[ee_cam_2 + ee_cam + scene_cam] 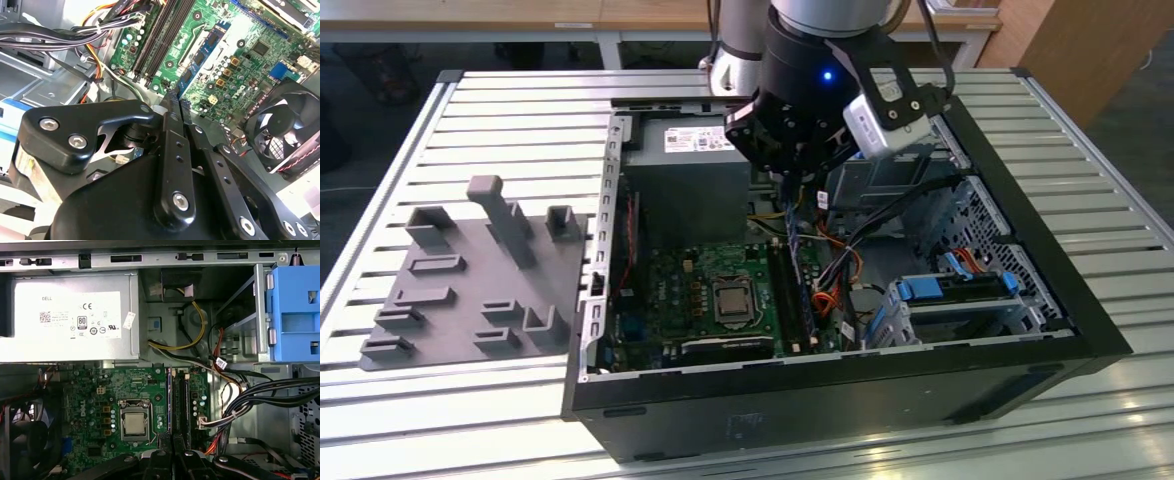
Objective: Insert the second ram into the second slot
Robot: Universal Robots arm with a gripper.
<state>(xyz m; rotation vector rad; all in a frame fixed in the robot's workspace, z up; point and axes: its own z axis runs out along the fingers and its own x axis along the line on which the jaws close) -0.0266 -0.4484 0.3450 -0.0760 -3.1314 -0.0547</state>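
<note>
Second ram [173, 441] showed as a thin dark edge pinched between the narrow-drawn jaws of the gripper [172, 97], above the motherboard [100, 405] inside the open computer case [854, 385]. That case lay on a slatted metal table [520, 110], with a grey fixture tray [467, 290] just beside it at the exterior view's left.
</note>
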